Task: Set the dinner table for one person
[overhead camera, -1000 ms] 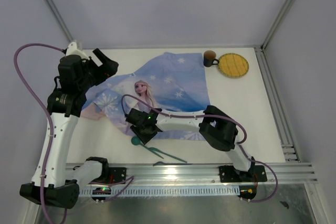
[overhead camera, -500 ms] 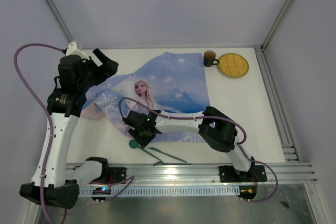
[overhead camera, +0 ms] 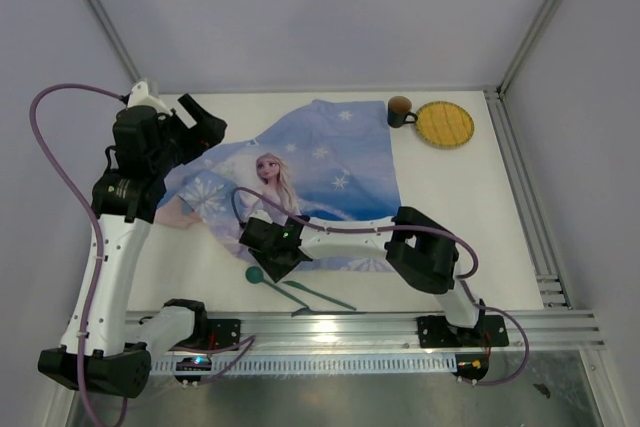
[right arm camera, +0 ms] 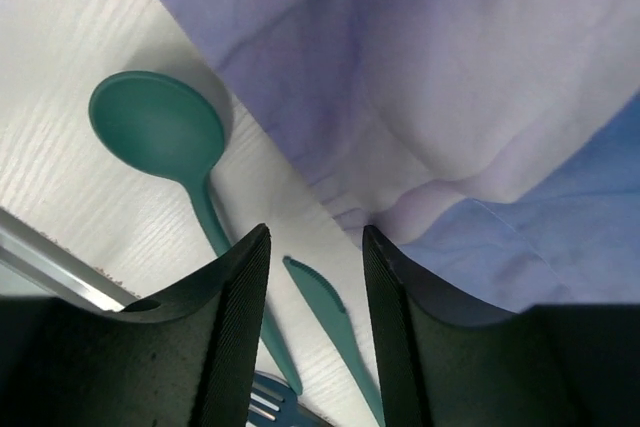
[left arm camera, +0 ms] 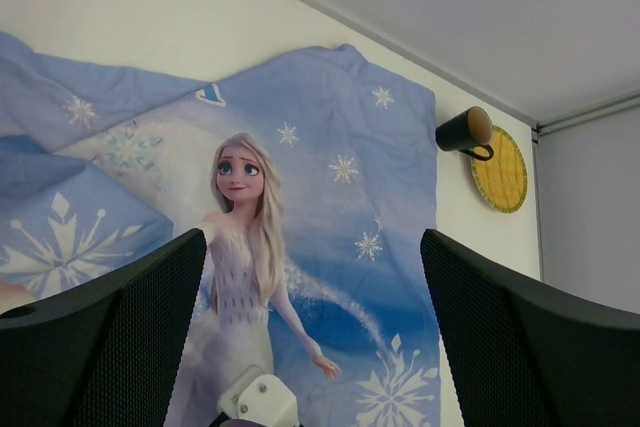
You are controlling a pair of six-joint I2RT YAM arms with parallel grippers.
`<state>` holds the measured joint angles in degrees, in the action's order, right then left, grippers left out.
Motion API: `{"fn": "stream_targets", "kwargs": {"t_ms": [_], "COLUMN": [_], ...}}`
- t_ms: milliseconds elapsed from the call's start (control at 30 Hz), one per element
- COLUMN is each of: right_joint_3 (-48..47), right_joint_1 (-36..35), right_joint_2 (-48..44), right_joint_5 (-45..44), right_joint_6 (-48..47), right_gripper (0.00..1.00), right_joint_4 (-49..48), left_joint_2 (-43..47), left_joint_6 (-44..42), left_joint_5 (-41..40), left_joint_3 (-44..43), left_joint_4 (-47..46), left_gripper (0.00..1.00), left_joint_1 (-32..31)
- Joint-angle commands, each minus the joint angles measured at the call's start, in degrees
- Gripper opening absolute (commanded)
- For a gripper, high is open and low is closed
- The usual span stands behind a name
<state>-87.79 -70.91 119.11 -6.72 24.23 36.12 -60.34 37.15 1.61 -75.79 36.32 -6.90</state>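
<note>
1. Right gripper (right arm camera: 315,232) is low over the near-left hem of the blue cloth (overhead camera: 330,162). Its jaws are part-way apart with nothing between them.
2. The teal spoon (right arm camera: 155,127) lies just left of the fingers, and the knife (right arm camera: 320,292) lies below the gap, pointing toward it.
3. Both lie on bare dinner table (overhead camera: 450,207) beside the cloth. Their long axes run roughly along the near rail, and the spoon's bowl is at the left end.
4. Left gripper (left arm camera: 312,237) is spread wide and empty, raised over the far-left part of the cloth, well away from the cutlery.
5. I judge the right arm nearer for picking up cutlery.
6. The mug (overhead camera: 400,110) and yellow plate (overhead camera: 444,124) sit at the far right.
</note>
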Motion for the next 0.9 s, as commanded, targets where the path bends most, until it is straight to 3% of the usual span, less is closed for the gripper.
{"fn": "stream_targets", "kwargs": {"t_ms": [0,200,500,867], "right_joint_3": [0.07,0.34,1.66,0.69], "right_joint_1": [-0.28,-0.98,-1.86,-2.12], "right_joint_2": [-5.03,-5.29,-4.50,-1.43], "right_joint_5": [-8.38,-6.82,12.34,14.54], "right_joint_6": [2.40,1.00,-2.25,-1.90], "right_gripper": [0.48,0.49,0.49,0.49], "right_joint_4": [-0.79,-2.45,-10.28,-10.54], "left_joint_2": [1.10,1.36,1.80,2.24], "left_joint_6": [0.03,-0.14,-0.23,-0.76], "left_joint_5": [1.38,1.12,0.77,0.41], "left_joint_3": [0.12,-0.24,-0.32,-0.06], "left_joint_4": [-2.65,-2.21,-1.78,-1.25], "left_gripper": [0.91,0.91,0.91,0.91], "left_joint_1": [-0.05,-0.05,-0.05,-0.05]}}
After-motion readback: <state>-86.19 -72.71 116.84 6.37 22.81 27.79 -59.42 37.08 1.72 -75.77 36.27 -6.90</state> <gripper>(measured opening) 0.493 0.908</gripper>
